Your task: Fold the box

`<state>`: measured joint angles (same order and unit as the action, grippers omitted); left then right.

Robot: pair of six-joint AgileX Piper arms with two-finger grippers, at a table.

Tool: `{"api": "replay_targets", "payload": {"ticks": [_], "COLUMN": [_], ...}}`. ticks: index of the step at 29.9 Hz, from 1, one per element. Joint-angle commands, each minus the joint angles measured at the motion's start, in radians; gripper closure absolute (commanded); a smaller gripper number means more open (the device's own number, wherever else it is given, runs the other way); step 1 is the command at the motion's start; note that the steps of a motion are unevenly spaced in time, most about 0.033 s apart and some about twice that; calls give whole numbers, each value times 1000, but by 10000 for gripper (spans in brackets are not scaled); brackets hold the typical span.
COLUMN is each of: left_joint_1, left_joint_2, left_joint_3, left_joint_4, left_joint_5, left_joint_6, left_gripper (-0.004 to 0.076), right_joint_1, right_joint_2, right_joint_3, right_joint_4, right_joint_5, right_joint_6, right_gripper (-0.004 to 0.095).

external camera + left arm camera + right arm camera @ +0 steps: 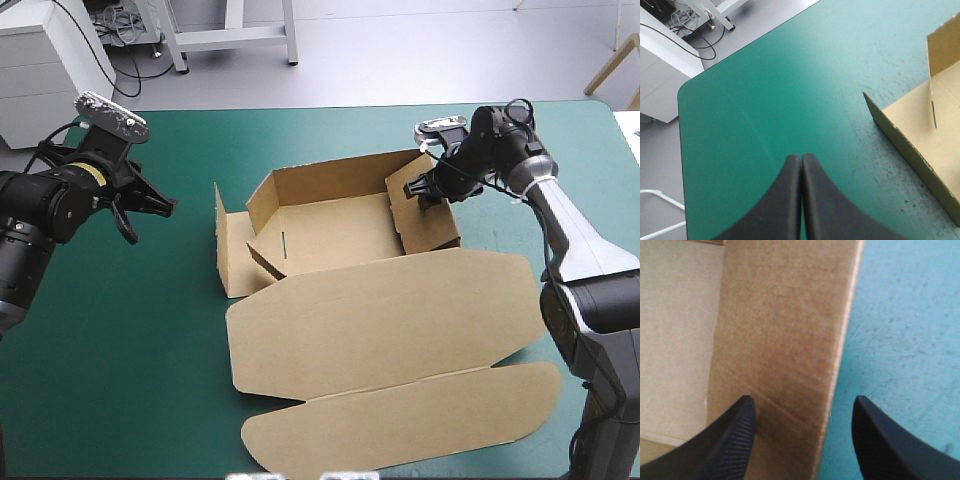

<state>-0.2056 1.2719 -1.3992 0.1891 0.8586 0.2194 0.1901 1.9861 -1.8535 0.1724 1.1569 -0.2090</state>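
The brown box (335,235) lies mid-table as an open tray, with its back wall and right wall (425,215) raised. Its left flap (228,245) stands outward, and the big lid (380,320) lies flat toward the front edge. My right gripper (425,190) is open at the right wall's top. In the right wrist view the right gripper (801,407) straddles that wall (785,325), one finger inside the tray and one outside. My left gripper (163,205) hangs shut above the cover, left of the box and apart from it. In the left wrist view the left gripper (801,157) points past the box's left flap (910,145).
The teal-green cover (120,330) stretches between the left gripper and the box. The table's far-left corner (687,90) lies ahead of the left gripper, with a white cabinet (40,70) beyond it. The lid's front flap (400,425) reaches close to the table's near edge.
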Motion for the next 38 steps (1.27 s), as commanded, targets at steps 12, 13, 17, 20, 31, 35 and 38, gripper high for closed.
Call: {"api": "replay_targets", "payload": {"ticks": [12,13,17,20,31,35,38], "left_joint_1": [4,4,4,4,54,147,237], "left_joint_2": [12,12,12,12,15,33,62], "left_joint_3": [-26,-26,-26,-26,-26,-26,-26], "left_joint_4": [-1,-1,-1,-1,1,-90,-240], "left_joint_5": [-53,-53,-53,-26,37,69,86], "left_joint_6": [-10,-10,-10,-10,-70,-50,40], "left_gripper": [734,734,734,734,731,710,708], "right_joint_1": [-5,-5,-5,-5,-110,-202,-251], "right_joint_2": [-2,3,9,9,-88,-161,-218], "right_joint_3": [-22,-22,-22,-24,-44,-42,-42], "right_joint_4": [18,18,18,18,82,236,311], "right_joint_5": [-24,-24,-30,-34,47,47,47], "right_joint_6": [-21,-21,-23,-29,-103,-175,-214], "right_gripper": [503,519,634,817,927,927,927]}}
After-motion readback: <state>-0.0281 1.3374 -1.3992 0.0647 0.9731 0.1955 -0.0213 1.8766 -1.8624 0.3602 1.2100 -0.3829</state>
